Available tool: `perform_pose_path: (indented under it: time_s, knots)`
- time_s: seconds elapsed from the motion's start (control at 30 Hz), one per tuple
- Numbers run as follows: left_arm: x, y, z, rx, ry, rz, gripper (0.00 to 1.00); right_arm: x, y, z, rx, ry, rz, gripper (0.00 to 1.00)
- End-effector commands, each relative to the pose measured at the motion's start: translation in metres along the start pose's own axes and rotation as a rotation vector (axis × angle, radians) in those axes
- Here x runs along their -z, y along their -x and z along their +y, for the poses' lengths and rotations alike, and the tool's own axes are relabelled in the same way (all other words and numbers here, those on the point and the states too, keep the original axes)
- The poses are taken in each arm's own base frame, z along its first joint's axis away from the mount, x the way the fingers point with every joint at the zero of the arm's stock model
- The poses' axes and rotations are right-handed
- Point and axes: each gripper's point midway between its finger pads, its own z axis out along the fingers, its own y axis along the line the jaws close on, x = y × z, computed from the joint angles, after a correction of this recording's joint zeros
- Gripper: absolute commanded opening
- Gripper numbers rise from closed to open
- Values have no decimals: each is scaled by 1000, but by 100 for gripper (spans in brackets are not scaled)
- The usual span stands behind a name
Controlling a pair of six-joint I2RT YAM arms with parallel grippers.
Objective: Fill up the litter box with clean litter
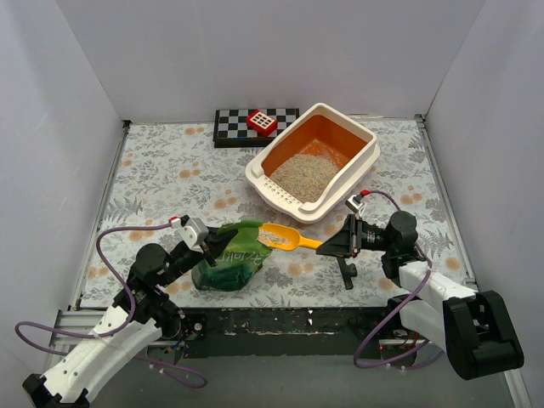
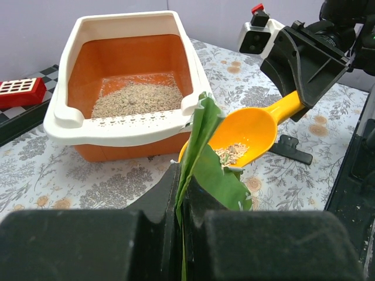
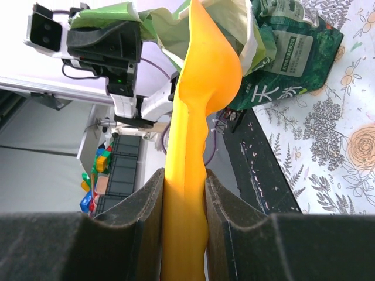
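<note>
**A:** Start at the right claw (image 3: 184, 196). What has it got?

**B:** It is clenched on the handle of the orange-yellow scoop (image 1: 285, 238), with a pad flat on each side and the handle running straight out between them. The left claw (image 2: 183, 193) is pinched tight on the top edge of the green bag (image 1: 231, 262), holding the lip up so the mouth gapes.

**A:** And the bowl of the scoop?

**B:** It is right at the bag's mouth, just beside the held lip, with a small helping of clean litter (image 2: 231, 153) in it (hardly a full load).

**A:** Where is the rest of it?

**B:** A shallow bed covers part of the floor of the litter box (image 2: 117, 126). The box sits on the desk (image 1: 170, 170) just beyond the bag, its slotted edge facing the arms.

**A:** So which step is this?

**B:** I'd say the scooping round — the bowl is loaded but not yet carried over. The next move calls for lifting the bowl clear of the bag's lip and holding it level. Then it has to swing over the slotted rim, and the wrist has to roll to tip it out. The box looks far from full, so I'd expect more rounds.

**A:** And the arms?

**B:** The right arm reaches in low from the near right corner, its claw pointing left along the handle. The left arm stretches up from the near left — its claw is aimed right, at the top of the bag.
</note>
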Motion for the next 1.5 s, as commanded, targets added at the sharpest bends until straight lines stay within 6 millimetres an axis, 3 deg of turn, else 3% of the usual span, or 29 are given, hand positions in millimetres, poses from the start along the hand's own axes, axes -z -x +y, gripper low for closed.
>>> perform_pose_path:
  time_s: [0.0, 0.17, 0.4, 0.57, 0.63, 0.67, 0.83, 1.03, 1.2, 1.3, 1.47]
  knots:
    - [2, 15, 9, -20, 57, -57, 0, -1, 24, 31, 63, 47, -80, 1]
    - [3, 15, 12, -21, 73, -60, 0, -2, 54, 55, 86, 70, -164, 1]
    - [4, 16, 12, -17, 75, -59, 0, -3, 114, 77, 103, 22, -271, 1]
    - [4, 17, 12, -18, 76, -64, 0, 8, 160, 77, 93, -46, -366, 1]
    - [4, 16, 12, -16, 73, -61, 0, 9, 178, 67, 82, -122, -384, 1]
    - [4, 17, 12, -18, 72, -60, 0, 10, 191, 75, 125, -155, -391, 1]
    - [3, 16, 11, -15, 67, -54, 0, 21, 226, 49, 176, -439, -395, 1]
    - [3, 14, 12, -16, 74, -47, 0, 55, 237, 4, 184, -794, -366, 1]
    - [2, 14, 13, -17, 77, -44, 0, 77, 234, -10, 261, -976, -339, 1]
    - [2, 13, 12, -13, 71, -36, 0, 78, 239, -5, 382, -1041, -303, 1]
    - [1, 11, 11, -7, 63, -24, 0, 64, 254, 23, 641, -1186, -233, 1]
